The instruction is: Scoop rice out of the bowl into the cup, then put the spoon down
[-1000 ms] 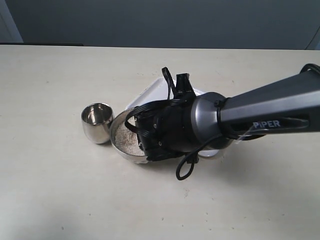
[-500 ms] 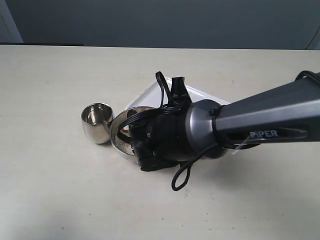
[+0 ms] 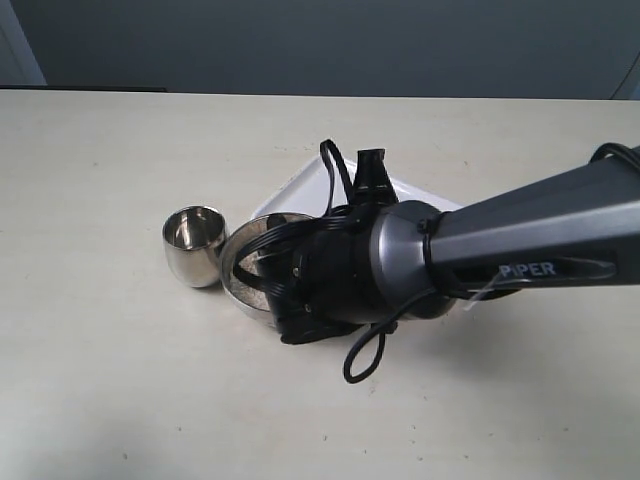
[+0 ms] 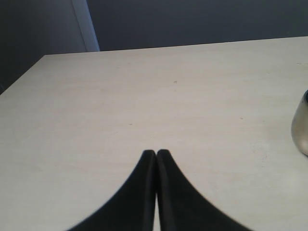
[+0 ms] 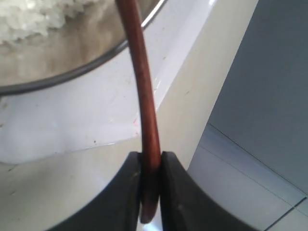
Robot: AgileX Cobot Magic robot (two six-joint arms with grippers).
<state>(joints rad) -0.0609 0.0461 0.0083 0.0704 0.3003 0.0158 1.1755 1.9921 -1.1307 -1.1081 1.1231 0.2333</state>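
Two claws | left claw (image 4: 156, 155) closed, empty, above surface (image 4: 144, 86) | right claw (image 5: 150, 161) clamped on spoon (image 5: 146, 96) handle, over bowl (image 3: 232, 262)

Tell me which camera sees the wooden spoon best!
The right wrist view. It shows the spoon's reddish-brown handle up close, pinched in the right pincer and reaching over the bowl of rice. In the exterior view the arm hides it. The left wrist view shows no spoon.

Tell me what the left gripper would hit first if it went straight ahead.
Probably only the table: the left gripper points across open tabletop, and the cup sits off to one side of its line. Depth is hard to judge.
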